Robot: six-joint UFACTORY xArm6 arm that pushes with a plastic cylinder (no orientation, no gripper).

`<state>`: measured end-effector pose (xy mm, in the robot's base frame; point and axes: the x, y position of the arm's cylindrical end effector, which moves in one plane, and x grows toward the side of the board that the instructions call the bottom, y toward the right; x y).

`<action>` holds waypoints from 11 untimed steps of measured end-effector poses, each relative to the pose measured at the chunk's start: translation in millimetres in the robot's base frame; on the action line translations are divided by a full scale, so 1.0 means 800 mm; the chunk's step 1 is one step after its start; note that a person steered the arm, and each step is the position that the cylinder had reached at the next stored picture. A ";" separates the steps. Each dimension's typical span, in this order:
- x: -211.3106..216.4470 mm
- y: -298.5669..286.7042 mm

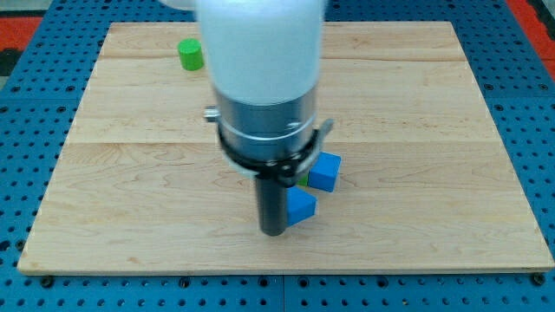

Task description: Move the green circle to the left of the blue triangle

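Observation:
A green circle point(191, 55) sits near the view's top left of the wooden board point(130, 173). A blue block point(300, 206), likely the blue triangle, lies just right of my rod near the board's lower middle. My tip point(274, 231) rests on the board, touching or almost touching that block's left side. A blue cube point(325, 172) sits just up and right of it. A sliver of a yellow-green block point(304, 180) peeks out between the arm and the blue cube, mostly hidden.
The arm's white and grey body point(260, 78) covers the board's middle and top centre and may hide other blocks. A blue pegboard surface point(35, 286) surrounds the board.

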<state>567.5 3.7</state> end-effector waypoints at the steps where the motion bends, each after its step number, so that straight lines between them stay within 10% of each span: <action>1: -0.002 0.030; 5: -0.016 -0.113; 8: -0.222 -0.338; 11: -0.408 -0.210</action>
<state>241.3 -163.9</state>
